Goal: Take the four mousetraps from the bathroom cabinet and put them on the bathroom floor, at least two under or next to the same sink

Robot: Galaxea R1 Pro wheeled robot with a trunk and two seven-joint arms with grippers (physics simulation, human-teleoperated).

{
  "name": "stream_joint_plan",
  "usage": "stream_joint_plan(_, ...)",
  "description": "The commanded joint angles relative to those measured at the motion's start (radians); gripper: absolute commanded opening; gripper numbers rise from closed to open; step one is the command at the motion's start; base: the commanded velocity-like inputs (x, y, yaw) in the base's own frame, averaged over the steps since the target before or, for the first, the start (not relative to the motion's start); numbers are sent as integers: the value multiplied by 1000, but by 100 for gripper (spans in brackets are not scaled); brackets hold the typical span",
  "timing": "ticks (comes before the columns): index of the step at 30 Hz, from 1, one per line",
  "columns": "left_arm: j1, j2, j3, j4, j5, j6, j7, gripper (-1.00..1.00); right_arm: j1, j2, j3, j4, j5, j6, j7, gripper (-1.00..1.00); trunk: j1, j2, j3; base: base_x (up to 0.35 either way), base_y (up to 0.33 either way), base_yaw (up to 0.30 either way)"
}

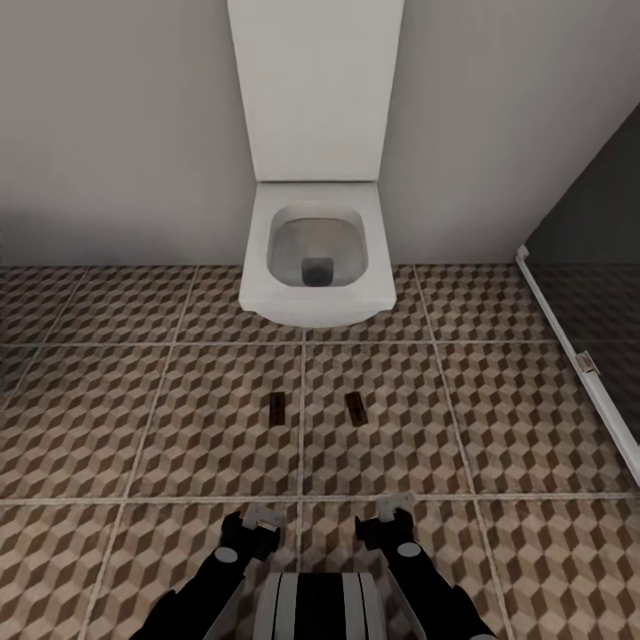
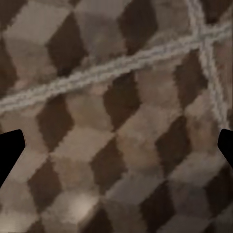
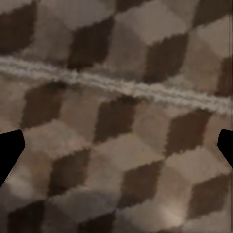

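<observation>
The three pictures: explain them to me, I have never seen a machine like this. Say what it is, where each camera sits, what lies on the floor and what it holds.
This is a simulated wheeled robot with two arms. The head view looks forward and down from its head. At the bottom edge you see its left end effector and right end effector, both hanging above the bathroom floor, which has a cube-patterned tile. Ahead stands a white toilet with its lid up. Between it and the robot, two mousetraps lie flat on the tiles, one left of a grout line, the other right of it. The two wrist views look along each end effector's fingers, whose dark tips sit at the picture edges, spread apart with nothing between them but tiles.
</observation>
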Motion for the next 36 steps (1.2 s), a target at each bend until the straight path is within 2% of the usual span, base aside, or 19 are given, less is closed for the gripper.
stream_joint_plan(1,0,1,-4,-1,6,5,8,100,0,0,3,-2,10,9,-5,100,-1,0,3,0,0,0)
stream_joint_plan(36,0,1,-4,3,6,5,8,100,0,0,3,-2,10,9,-5,100,-131,238,114,0,0,0)
